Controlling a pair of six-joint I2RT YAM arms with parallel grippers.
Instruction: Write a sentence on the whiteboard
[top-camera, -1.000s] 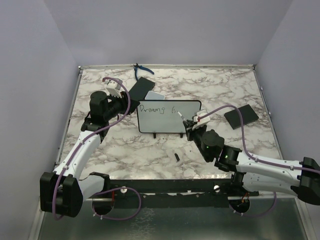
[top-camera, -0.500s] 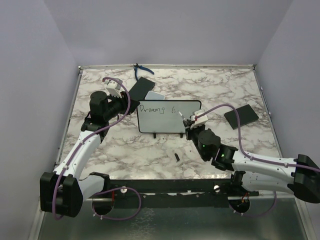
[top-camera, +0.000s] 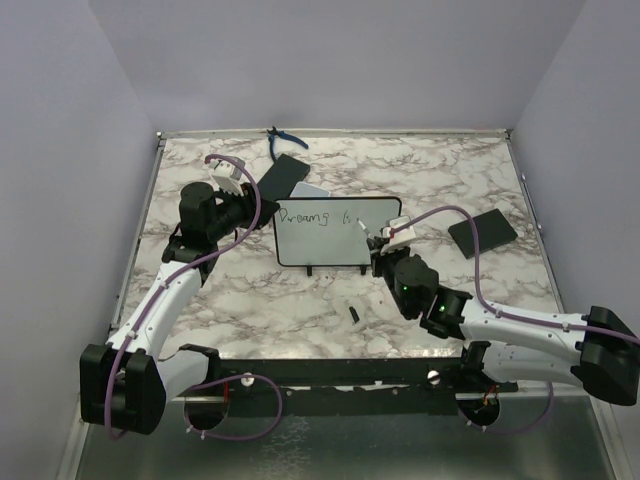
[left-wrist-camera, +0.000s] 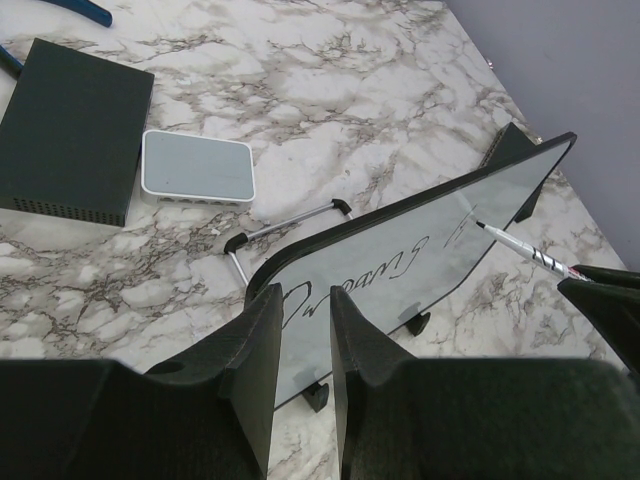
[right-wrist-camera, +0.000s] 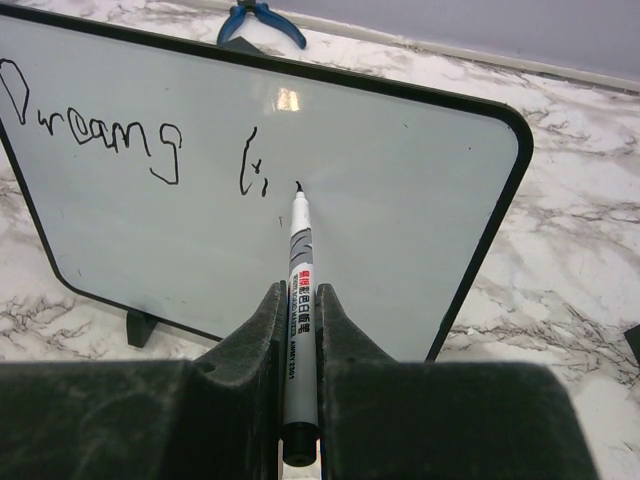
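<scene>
Two robot hands are at one small rectangular whiteboard (top-camera: 320, 245) with a thin black frame, standing on two little black feet at the centre of the marbled tabletop (top-camera: 250, 300). The left hand (left-wrist-camera: 300, 335) is closed almost fully by the board's left end, not gripping it. The right hand (right-wrist-camera: 300, 298) is clamped tight on one white-barrelled marker pen (right-wrist-camera: 299, 250).

In the right wrist view the pen's long axis runs straight up the frame from the hand to the board. Its dark tip touches the white surface at upper centre, just right of the last strokes. The handwritten sentence (right-wrist-camera: 100, 125) is unfinished: one word, roughly "Dreams", at upper left, then two short strokes of a second word. Blank board lies right of the tip, so the coming strokes probably run rightwards. The right hand is the nearer to that spot.

Elsewhere in the top view are:
- two flat black rectangles (top-camera: 285, 175), one up and left of the board, the other rectangle (top-camera: 483, 232) at right;
- one grey-white pad (top-camera: 311, 190) just behind the board;
- one pair of blue-handled pliers (top-camera: 283, 141) at the top edge;
- one small dark piece (top-camera: 354, 313) below the board, too small to identify.
</scene>
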